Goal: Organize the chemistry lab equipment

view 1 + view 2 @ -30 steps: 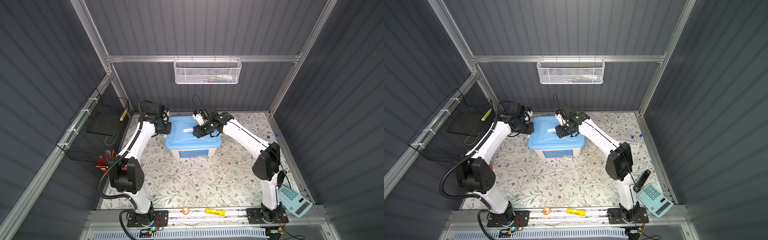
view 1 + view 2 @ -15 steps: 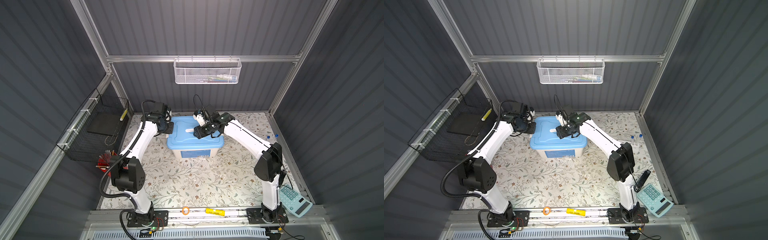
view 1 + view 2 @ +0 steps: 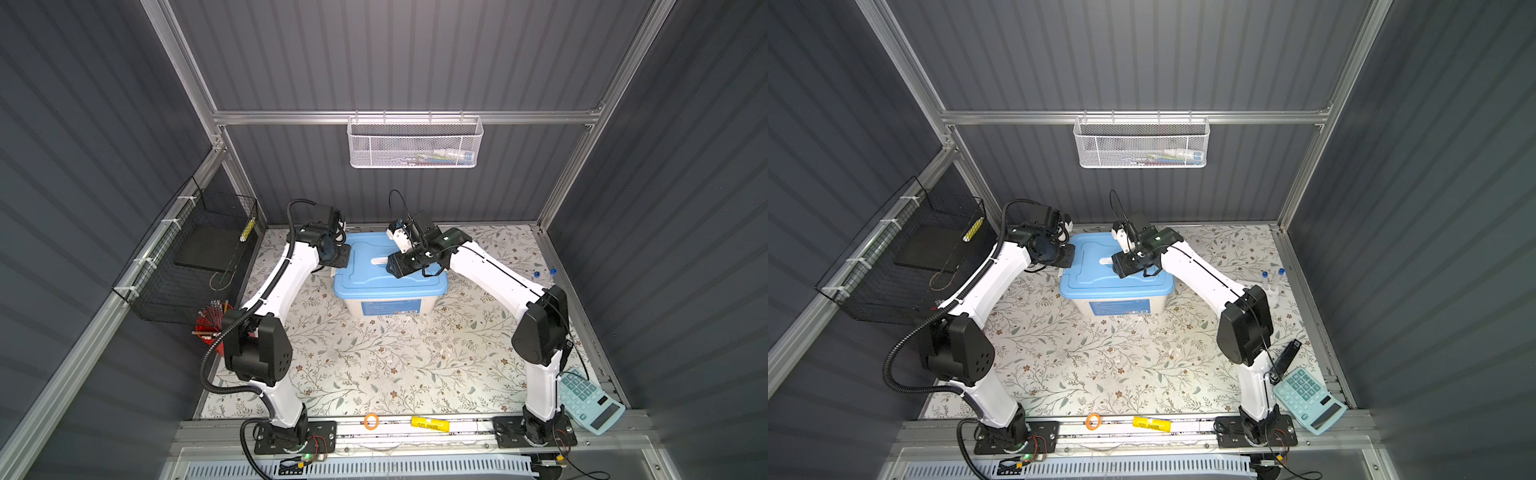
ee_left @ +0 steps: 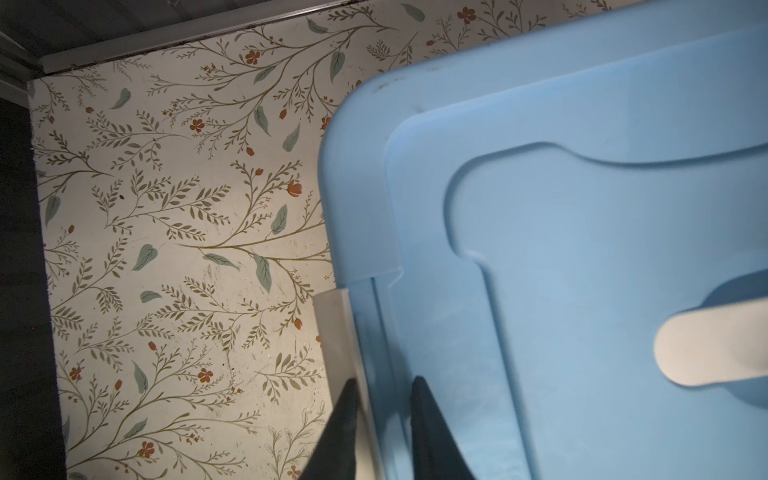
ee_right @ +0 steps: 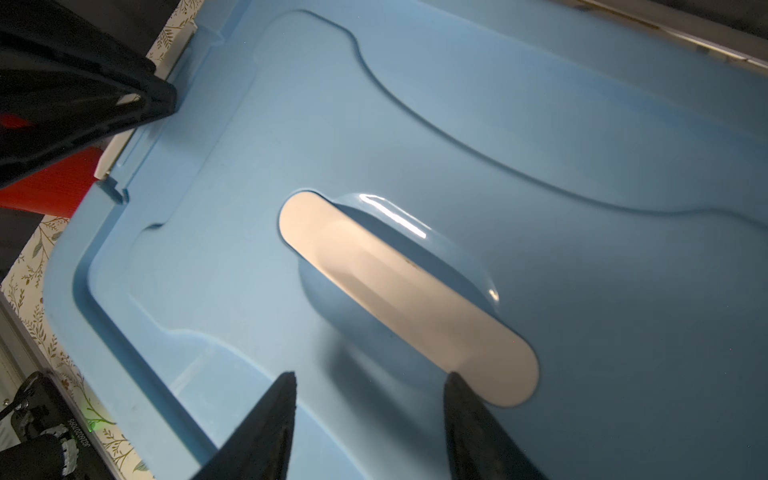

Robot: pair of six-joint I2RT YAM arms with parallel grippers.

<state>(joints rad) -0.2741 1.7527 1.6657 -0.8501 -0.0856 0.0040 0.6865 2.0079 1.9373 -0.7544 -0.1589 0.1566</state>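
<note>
A white bin with a pale blue lid (image 3: pixel 365 278) (image 3: pixel 1092 276) stands at the back middle of the table. My left gripper (image 3: pixel 338 259) (image 4: pixel 385 380) is at the lid's left edge. Its jaws stand narrow astride the white latch (image 4: pixel 332 332): one finger is outside the latch, the other on the lid rim. My right gripper (image 3: pixel 392 266) (image 5: pixel 370 374) hovers open just over the lid, at one end of the white handle (image 5: pixel 407 299), holding nothing. Blue-capped tubes (image 3: pixel 1273 276) stand in a white rack by the right wall. Other lab equipment is not clearly visible.
A red cup of sticks (image 3: pixel 210 324) stands behind my left arm, below a black wire basket (image 3: pixel 191 257). A white mesh basket (image 3: pixel 415 143) hangs on the back wall. A pale blue calculator (image 3: pixel 588 399), an orange ring (image 3: pixel 371 421) and a yellow item (image 3: pixel 430 424) lie along the front.
My left gripper has moved right onto the lid's left edge and its jaws have narrowed around the latch. The right gripper has stayed over the handle, still open.
</note>
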